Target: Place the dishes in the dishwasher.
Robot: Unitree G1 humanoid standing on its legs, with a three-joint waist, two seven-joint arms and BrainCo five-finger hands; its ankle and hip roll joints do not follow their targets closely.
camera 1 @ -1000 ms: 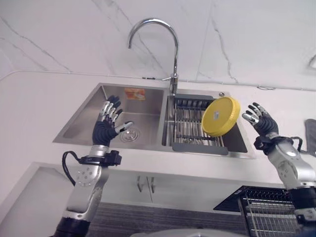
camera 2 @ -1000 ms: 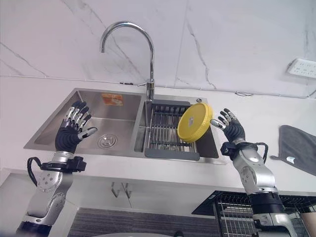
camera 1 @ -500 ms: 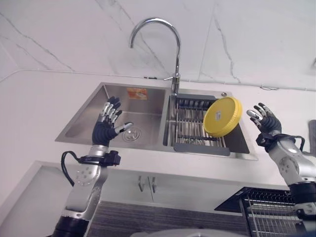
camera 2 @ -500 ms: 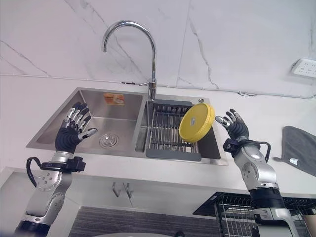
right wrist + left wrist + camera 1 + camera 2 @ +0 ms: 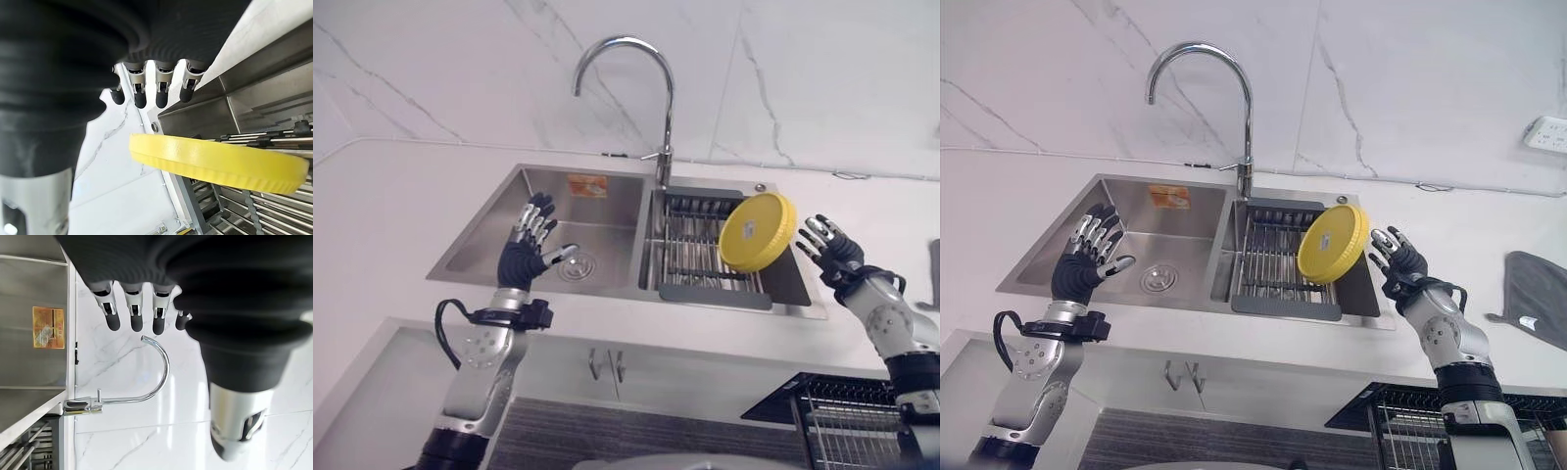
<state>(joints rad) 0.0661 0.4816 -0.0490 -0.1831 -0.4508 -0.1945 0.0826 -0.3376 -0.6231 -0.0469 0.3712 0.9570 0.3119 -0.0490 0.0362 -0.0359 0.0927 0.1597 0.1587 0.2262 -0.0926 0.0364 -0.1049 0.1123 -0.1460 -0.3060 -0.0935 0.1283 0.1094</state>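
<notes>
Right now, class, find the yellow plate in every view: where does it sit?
Left eye view: yellow plate tilted on the rack's right end.
Right eye view: the same spot.
Left wrist view: absent.
Right wrist view: edge-on, past the right hand.
Shared landmark: dish rack.

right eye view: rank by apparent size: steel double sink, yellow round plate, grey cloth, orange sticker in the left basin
1. Stainless steel double sink, by far the largest.
2. Yellow round plate, standing on edge in the dark wire rack.
3. Grey cloth on the counter: near the plate's size, but cut off by the frame edge, so unsure.
4. Orange sticker, smallest.
</notes>
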